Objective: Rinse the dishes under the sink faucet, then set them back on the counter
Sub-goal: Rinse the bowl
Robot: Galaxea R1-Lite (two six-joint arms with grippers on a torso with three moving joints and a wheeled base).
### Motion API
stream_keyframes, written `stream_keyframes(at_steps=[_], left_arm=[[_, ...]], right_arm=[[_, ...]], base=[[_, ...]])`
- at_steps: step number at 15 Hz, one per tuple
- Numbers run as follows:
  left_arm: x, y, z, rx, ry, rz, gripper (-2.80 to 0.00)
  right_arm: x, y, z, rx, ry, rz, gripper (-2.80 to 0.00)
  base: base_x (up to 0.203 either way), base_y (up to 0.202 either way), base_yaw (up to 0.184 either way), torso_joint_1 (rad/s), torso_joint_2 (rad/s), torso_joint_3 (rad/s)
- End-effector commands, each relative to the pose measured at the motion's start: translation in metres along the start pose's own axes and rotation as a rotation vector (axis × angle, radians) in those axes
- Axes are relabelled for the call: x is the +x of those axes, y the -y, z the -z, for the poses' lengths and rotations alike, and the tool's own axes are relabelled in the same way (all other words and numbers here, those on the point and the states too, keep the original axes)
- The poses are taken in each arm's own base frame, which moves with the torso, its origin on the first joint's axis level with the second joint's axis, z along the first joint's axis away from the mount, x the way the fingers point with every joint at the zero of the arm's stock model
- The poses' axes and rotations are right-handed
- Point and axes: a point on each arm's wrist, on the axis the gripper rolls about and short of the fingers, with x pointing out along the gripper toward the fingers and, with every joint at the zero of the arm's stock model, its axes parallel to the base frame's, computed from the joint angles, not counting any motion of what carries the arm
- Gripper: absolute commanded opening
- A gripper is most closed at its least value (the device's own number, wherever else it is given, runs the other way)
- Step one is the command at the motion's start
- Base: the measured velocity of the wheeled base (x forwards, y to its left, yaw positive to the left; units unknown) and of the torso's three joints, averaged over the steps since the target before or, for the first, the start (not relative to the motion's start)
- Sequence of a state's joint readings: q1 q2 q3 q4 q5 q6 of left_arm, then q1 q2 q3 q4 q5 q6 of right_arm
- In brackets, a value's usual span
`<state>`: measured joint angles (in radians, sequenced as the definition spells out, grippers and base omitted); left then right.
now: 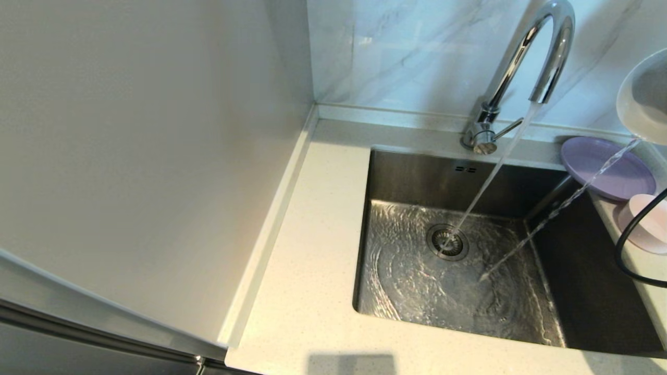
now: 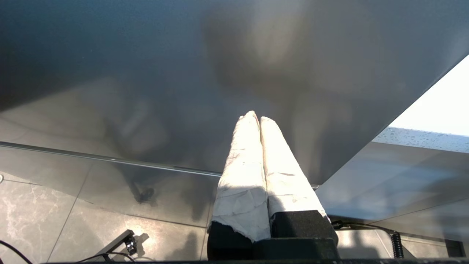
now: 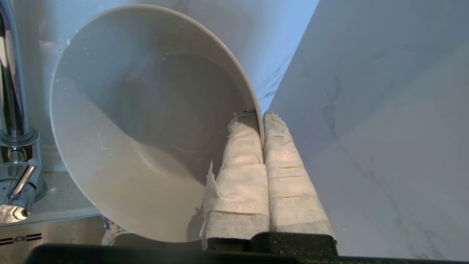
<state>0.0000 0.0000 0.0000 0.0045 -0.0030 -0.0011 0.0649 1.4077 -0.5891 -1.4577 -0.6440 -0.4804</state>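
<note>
Taped right gripper point(image 3: 262, 121) pinching tilted grey-white bowl point(image 3: 146, 121) by rim; wet, likely slippery, light, stiff. Left gripper point(image 2: 256, 118) closed, parked.

I see the off-white speckled counter point(image 1: 307, 291) wrapping the steel sink point(image 1: 583, 291). Just below my right gripper point(image 3: 263, 117) and the tilted bowl it pinches, a lilac plate point(image 1: 607, 166) lies flat on the counter, with a pale pink bowl point(image 1: 646, 224) touching its nearer side.
</note>
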Motion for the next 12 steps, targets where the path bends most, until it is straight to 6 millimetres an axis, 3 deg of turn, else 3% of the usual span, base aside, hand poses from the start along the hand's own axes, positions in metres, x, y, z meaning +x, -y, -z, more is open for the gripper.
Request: stream_keyframes(at_steps=[1, 6, 9, 12], left_arm=[[0.000, 0.000, 0.000, 0.000, 0.000, 0.000, -2.80], [0.000, 0.000, 0.000, 0.000, 0.000, 0.000, -2.80], [0.000, 0.000, 0.000, 0.000, 0.000, 0.000, -2.80], [0.000, 0.000, 0.000, 0.000, 0.000, 0.000, -2.80]], right_arm=[[0.000, 0.000, -0.001, 0.004, 0.006, 0.006, -2.80], [0.001, -0.001, 0.004, -0.010, -0.042, -0.004, -2.80], [0.000, 0.003, 0.019, -0.030, -0.291, -0.055, -2.80], [-0.011, 0.023, 0.026, 0.006, -0.655, -0.137, -2.80]], base=[[0.000, 0.000, 0.000, 0.000, 0.00, 0.000], [0.000, 0.000, 0.000, 0.000, 0.00, 0.000], [0.000, 0.000, 0.000, 0.000, 0.00, 0.000], [0.000, 0.000, 0.000, 0.000, 0.00, 0.000]])
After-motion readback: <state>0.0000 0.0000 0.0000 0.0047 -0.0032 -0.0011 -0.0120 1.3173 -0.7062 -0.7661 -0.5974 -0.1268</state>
